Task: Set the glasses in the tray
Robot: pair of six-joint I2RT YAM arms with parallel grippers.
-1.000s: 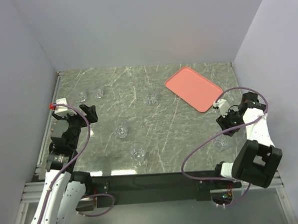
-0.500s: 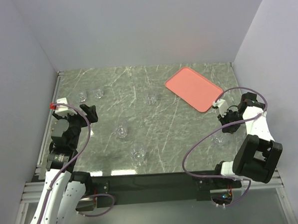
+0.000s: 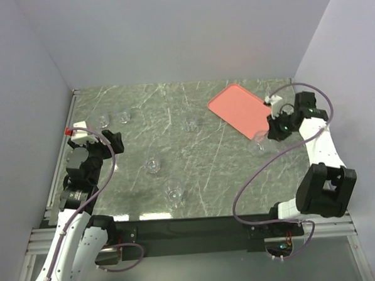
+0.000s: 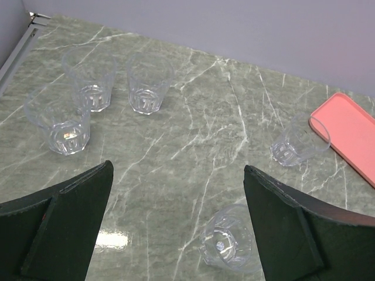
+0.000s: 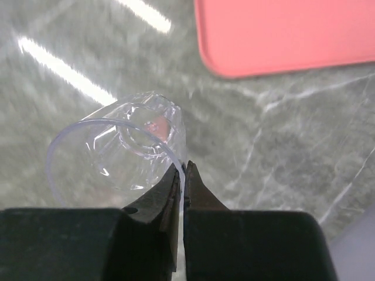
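Note:
The salmon-pink tray (image 3: 241, 110) lies at the far right of the table, also in the right wrist view (image 5: 281, 35). My right gripper (image 3: 272, 128) (image 5: 183, 168) hangs just off the tray's near corner, shut on the rim of a clear glass (image 3: 260, 140) (image 5: 117, 153) that tilts in the air. My left gripper (image 3: 114, 139) (image 4: 177, 171) stands open above the left side, holding nothing. Three glasses (image 4: 88, 76) (image 4: 149, 83) (image 4: 58, 120) stand ahead of it. Another glass (image 4: 299, 143) stands toward the tray, and one (image 4: 231, 240) is near its right finger.
The top view shows loose glasses at mid-table (image 3: 153, 165), nearer the front edge (image 3: 173, 191) and toward the back (image 3: 190, 123). Walls close in the table on the left, back and right. A purple cable (image 3: 252, 181) loops from the right arm over the near right.
My right gripper has shut on a glass at the near right, lifted it and carried it toward the tray's near corner. The left arm has barely moved and stays open.

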